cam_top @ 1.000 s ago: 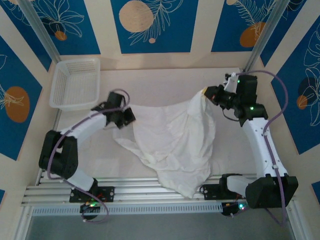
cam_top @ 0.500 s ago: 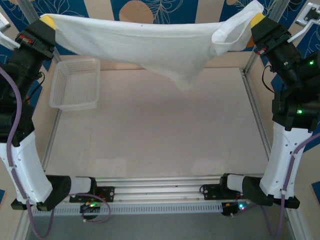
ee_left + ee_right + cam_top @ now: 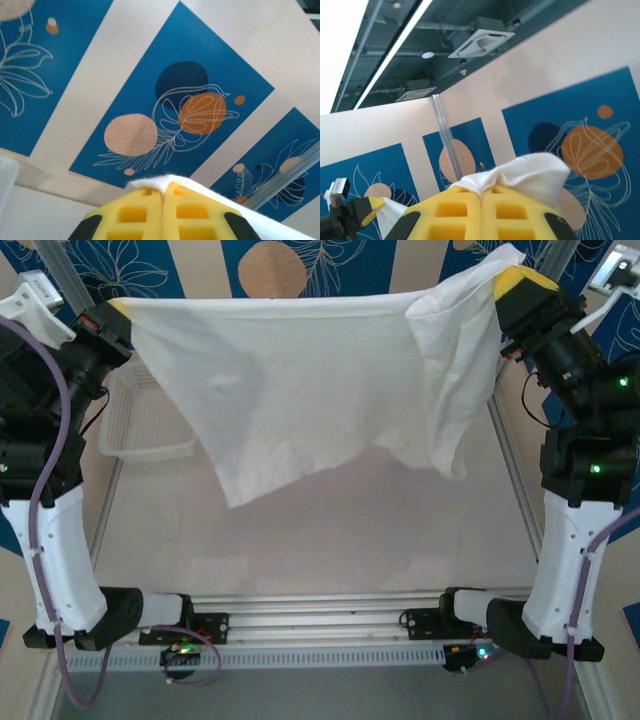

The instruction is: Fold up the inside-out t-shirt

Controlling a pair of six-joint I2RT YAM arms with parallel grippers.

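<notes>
1. While both of your arms stand raised at either side of the pale tabletop [image 3: 330, 550], a plain white inside-out t-shirt [image 3: 300, 380] of thin, wrinkled cloth hangs spread between them, above the surface.
2. Your left gripper [image 3: 117, 312] sits at the upper left of the overhead view, its jaws clamped on one top corner of the inside-out t-shirt. In the left wrist view, the yellow pads [image 3: 132, 215] meet with a thin edge of white cloth pinched at their tips.
3. Your right gripper [image 3: 522, 280] sits at the upper right, its jaws clamped on the opposite top corner. In the right wrist view, a puff of white cloth bulges out above the closed yellow fingertips [image 3: 512, 215].
4. Between the two grippers the shirt's top edge runs almost straight. Below it the cloth falls as a broad sheet with a slanting lower edge, lowest at the left. A narrower folded flap hangs down on the right side.
5. At the far left of the tabletop rests a white plastic mesh basket [image 3: 140, 440], partly hidden behind the shirt's left edge.
</notes>
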